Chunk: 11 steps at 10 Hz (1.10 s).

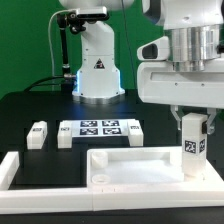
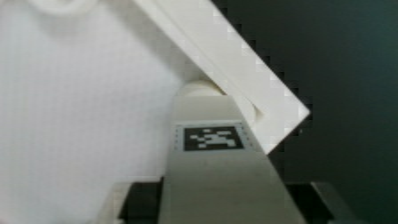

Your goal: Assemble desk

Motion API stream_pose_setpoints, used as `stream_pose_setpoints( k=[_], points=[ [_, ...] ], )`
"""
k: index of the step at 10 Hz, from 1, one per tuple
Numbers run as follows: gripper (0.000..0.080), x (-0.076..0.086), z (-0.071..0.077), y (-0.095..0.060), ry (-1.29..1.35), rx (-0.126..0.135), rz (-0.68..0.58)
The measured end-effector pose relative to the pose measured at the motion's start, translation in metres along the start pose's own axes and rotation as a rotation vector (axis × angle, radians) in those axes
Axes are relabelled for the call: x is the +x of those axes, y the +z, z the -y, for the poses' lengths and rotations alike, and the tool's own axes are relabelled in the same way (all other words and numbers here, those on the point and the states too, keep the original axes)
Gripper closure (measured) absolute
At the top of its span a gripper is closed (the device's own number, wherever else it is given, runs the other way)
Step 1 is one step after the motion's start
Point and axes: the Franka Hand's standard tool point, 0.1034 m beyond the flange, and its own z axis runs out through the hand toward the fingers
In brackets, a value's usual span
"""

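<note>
Gripper (image 1: 191, 118) clamped on white square plastic leg post (image 1: 190, 148), tagged and held upright. Its lower end meets a corner of the wide white rimmed plastic desk panel (image 1: 130, 165), toward the exterior view's right; cannot tell if seated. Loose leg post (image 1: 38, 133) and second loose leg post (image 1: 66, 135) lie flat beside the marker board (image 1: 100, 128) on the black table (image 1: 20, 110).

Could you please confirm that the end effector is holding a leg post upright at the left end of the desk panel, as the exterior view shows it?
Not quite; only the side is wrong. The end effector is holding the leg post upright at the right end of the desk panel, on the exterior view's right. The exterior view shows this plainly.
</note>
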Motion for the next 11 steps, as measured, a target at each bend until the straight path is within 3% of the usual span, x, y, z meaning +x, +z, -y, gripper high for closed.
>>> stream_pose_setpoints(
  k=[2,4,5,6,7,8,11],
  points=[
    [0.0509,0.0031,-0.0014,0.0001,0.271,0.046,0.049],
    [0.0508,0.0004,-0.0004,0.0006,0.468,0.045,0.062],
    [0.0433,0.0003,-0.0004,0.0007,0.449,0.045,0.062],
    [0.0433,-0.0008,-0.0017,0.001,0.338,0.035,0.059],
    [0.0297,-0.0032,-0.0017,-0.0003,0.118,0.014,0.058],
    [0.0177,-0.0039,0.0013,-0.0022,-0.094,0.021,0.053],
    [0.0158,-0.0044,0.001,-0.0016,-0.33,0.026,0.052]
  ],
)
